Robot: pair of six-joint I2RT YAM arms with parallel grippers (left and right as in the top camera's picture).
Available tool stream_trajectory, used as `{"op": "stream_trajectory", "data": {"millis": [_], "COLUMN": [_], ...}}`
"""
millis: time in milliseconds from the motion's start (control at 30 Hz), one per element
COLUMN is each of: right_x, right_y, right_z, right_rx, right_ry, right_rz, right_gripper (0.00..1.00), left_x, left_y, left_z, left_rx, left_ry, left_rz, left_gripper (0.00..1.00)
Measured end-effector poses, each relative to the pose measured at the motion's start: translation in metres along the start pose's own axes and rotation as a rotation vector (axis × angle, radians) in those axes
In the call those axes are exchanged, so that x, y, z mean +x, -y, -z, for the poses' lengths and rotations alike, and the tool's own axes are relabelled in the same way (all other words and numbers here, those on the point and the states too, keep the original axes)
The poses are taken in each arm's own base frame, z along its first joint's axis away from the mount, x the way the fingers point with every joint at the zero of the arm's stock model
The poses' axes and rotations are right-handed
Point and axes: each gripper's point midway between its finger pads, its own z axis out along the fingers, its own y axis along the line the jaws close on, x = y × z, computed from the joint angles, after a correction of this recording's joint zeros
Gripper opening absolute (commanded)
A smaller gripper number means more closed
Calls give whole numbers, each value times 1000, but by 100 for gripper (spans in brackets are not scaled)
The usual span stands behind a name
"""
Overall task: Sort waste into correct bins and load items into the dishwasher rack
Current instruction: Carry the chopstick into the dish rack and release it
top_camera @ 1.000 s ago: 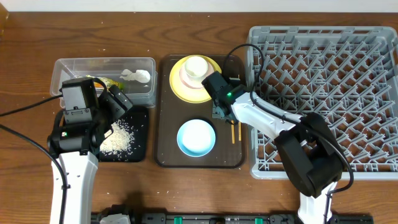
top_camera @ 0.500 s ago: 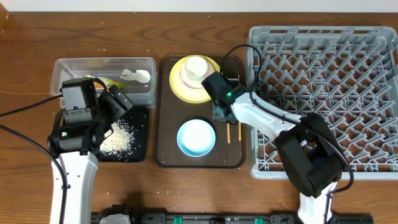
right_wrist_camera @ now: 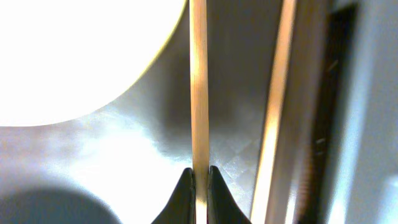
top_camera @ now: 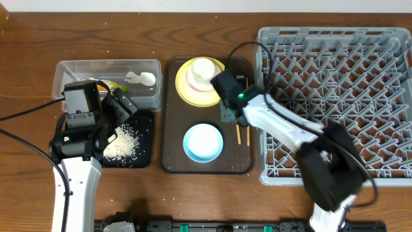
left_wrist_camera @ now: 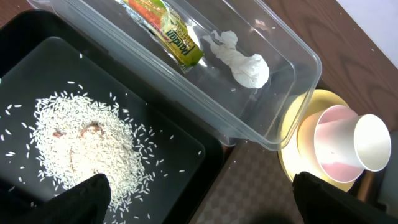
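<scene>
My right gripper is shut on one wooden chopstick over the brown serving tray; the second chopstick lies beside it near the tray's right rim. In the overhead view the held chopstick hangs below the gripper, next to the light blue bowl. The white cup sits in the pink bowl on the yellow plate. My left gripper is open over the black tray with rice. The clear tub holds the wrapper and tissue.
The grey dishwasher rack fills the right side, its left wall close to the serving tray's right rim.
My right gripper has moved slightly up with the chopstick, which has shifted away from its mate. The left arm has not moved.
</scene>
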Motion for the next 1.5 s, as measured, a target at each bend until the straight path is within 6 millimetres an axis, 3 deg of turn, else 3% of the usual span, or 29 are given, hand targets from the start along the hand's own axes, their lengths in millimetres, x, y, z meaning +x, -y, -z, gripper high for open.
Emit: {"op": "stream_trajectory", "data": {"millis": [133,233,367,633,800,1033,1500], "right_x": [-36,-59,-65,-56,-57,-56,-51], "right_y": [0,14,48,114,140,153,152], "right_z": [56,96,120,109,106,105,96], "right_rx": [-72,-101,-69,43,75,86,80], "right_ry": [139,230,250,153,138,120,115], "right_rz": [-12,-34,-54,-114,-142,-121,-86], "right_gripper": [1,1,1,1,1,1,1], "left_x": [0,0,0,0,0,0,0], "left_y": [0,0,0,0,0,0,0], "left_z": [0,0,0,0,0,0,0], "left_rx": [0,0,0,0,0,0,0], "left_ry": [0,0,0,-1,-1,0,0], "left_rz": [0,0,0,0,0,0,0], "left_gripper": [96,96,96,96,96,96,96]}}
